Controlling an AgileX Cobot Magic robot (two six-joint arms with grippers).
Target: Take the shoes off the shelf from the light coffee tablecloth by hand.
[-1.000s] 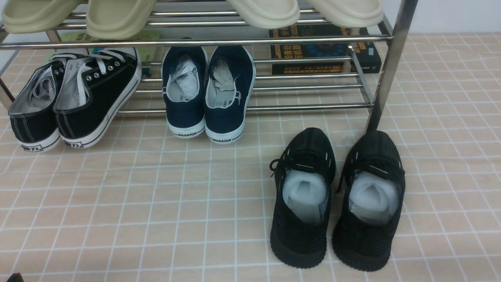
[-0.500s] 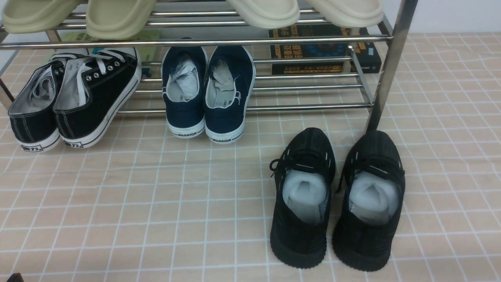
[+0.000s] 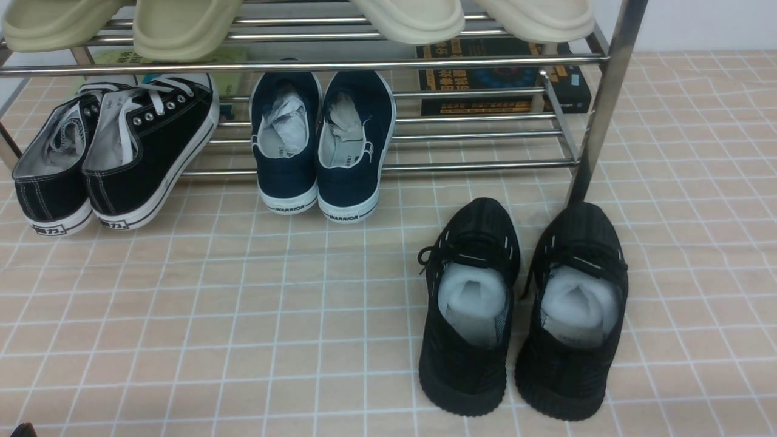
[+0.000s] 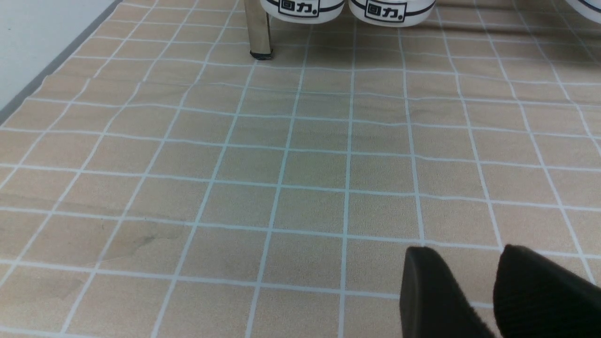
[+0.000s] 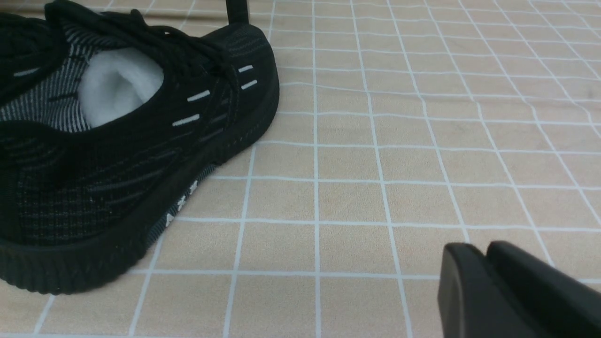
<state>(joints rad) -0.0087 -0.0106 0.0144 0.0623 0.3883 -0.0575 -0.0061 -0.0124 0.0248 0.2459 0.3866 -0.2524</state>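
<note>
The shoes, a black knit pair with white paper stuffing, stand side by side on the light coffee tablecloth (image 3: 243, 315) in front of the shelf's right end, the left shoe (image 3: 467, 315) beside the right shoe (image 3: 573, 321). The shelf (image 3: 473, 165) is chrome bars in tiers. In the right wrist view one shoe (image 5: 117, 155) lies off to the side of my right gripper (image 5: 479, 246), which is shut and empty, low over bare cloth. My left gripper (image 4: 465, 251) is open and empty, over bare cloth short of a shelf leg (image 4: 257, 28).
On the lower tier lean a black canvas white-laced pair (image 3: 115, 152) and a navy WARRIOR pair (image 3: 322, 145). Pale slippers (image 3: 182, 24) sit on the upper tier. A dark book (image 3: 485, 79) lies behind the bars. The shelf's right front leg (image 3: 598, 109) stands just behind the right shoe.
</note>
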